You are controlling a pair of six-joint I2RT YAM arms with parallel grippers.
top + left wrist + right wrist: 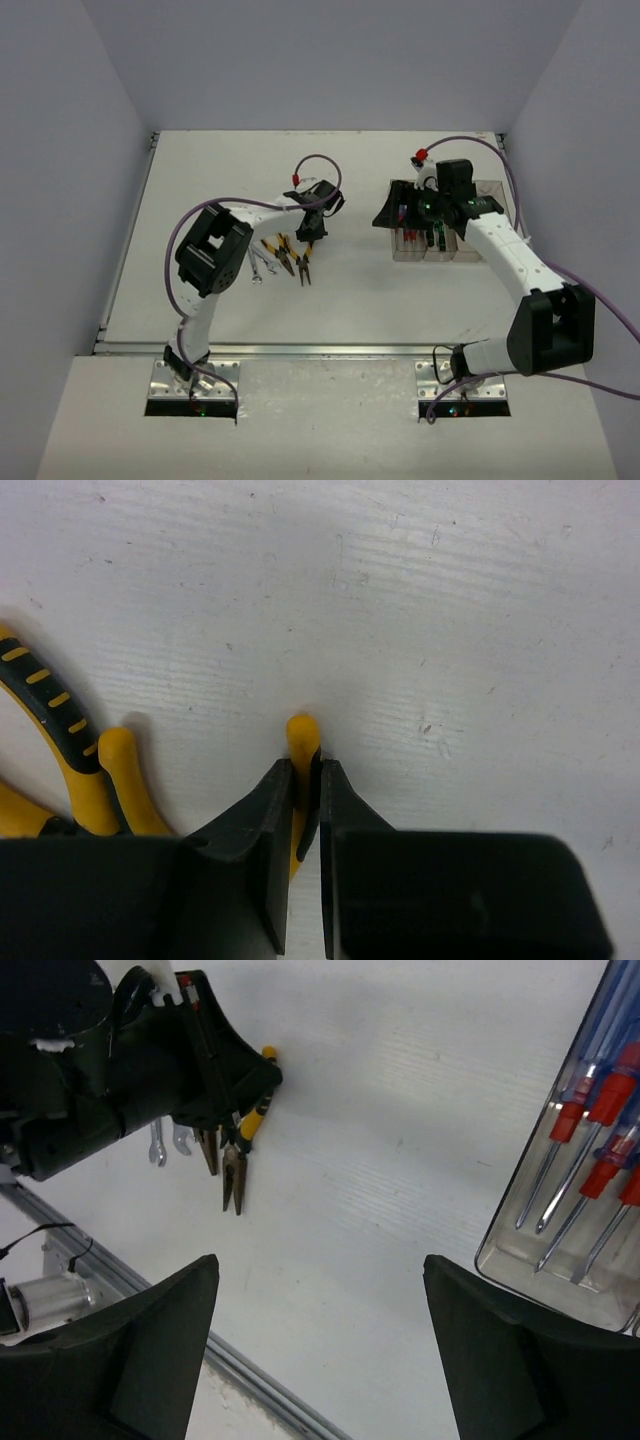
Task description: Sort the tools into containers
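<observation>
My left gripper [307, 765] is shut on one yellow handle of a pair of pliers [302, 734] that lies on the table. From above, this gripper [309, 232] stands over the pliers [303, 264]. A second pair of pliers [283, 254] and small silver wrenches [258, 266] lie just to its left. My right gripper [320, 1260] is open and holds nothing. It hovers at the left end of the clear containers [470, 252]. Blue-and-red screwdrivers [585, 1130] lie in one bin, and dark-handled ones [438, 237] in a bin beside it.
A metal rail [300, 349] runs along the table's near edge. Walls close the table in on the left, the back and the right. The left arm's cable [318, 160] loops above its wrist.
</observation>
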